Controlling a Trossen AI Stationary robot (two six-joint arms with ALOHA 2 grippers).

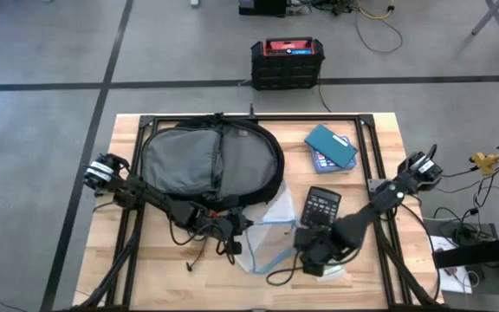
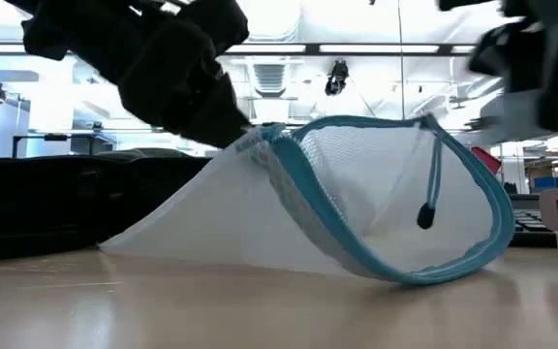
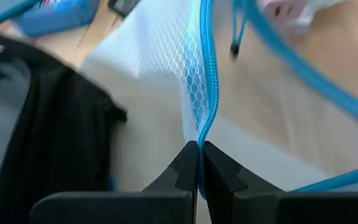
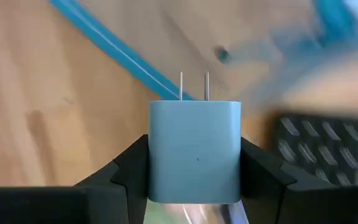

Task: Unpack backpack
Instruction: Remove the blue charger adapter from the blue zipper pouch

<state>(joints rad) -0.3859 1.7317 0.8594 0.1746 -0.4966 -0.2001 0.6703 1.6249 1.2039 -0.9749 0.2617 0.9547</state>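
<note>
The black backpack [image 1: 210, 160] with its grey panel lies flat on the table's far left part. Near it, a white mesh pouch [image 1: 267, 232] with a blue zipper rim rests its underside on the table, its mouth [image 2: 405, 204] gaping. My left gripper [image 3: 199, 158] is shut on the pouch's rim, at the side toward the backpack. My right gripper [image 4: 195, 163], above the table to the right of the pouch [image 1: 317, 258], is shut on a pale blue charger plug [image 4: 195, 134]. My left gripper pinches the pouch's blue zipper edge [image 3: 204, 127] between its two fingertips, coming slanting down from the table's left. That edge is held up off the table [image 2: 260, 136], and the mesh slopes down from it to the tabletop. My right gripper pinches the charger plug by its two opposite flat sides [image 4: 157, 155] between the fingers, which point steeply down. The plug's two metal prongs [image 4: 193, 84] point away from the gripper, toward the table. The plug is lifted clear of the wood.
A black calculator [image 1: 322, 206] lies just beyond my right gripper, and a teal book [image 1: 330, 147] on a box at the far right. A black crate with a red top [image 1: 287, 62] stands on the floor beyond the table. Bare wood shows at the near left.
</note>
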